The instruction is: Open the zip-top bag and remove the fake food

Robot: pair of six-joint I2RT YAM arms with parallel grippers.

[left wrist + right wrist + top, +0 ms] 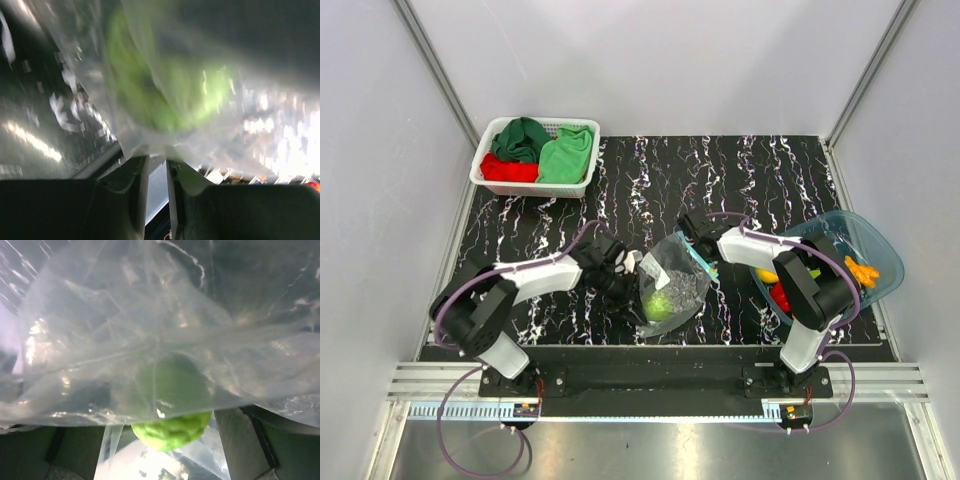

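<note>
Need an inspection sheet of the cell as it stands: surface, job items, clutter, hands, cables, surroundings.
Surface: black marbled mat, lying flat.
Job's things: clear bag mid-mat between both hands, green piece inside; yellow, orange and red pieces in the teal tub at right.
Clutter: white basket of red and green cloths, far left corner.
Hands: left hand nearly closed, pinching bag film; right hand open against the bag.
Cables: purple cables loop along both arms.
Surroundings: white walls, metal rail at near edge.

place: lab test cell | evidence: white panel walls (380, 150), aluminium rails (620, 383), marbled mat (650, 180)
</note>
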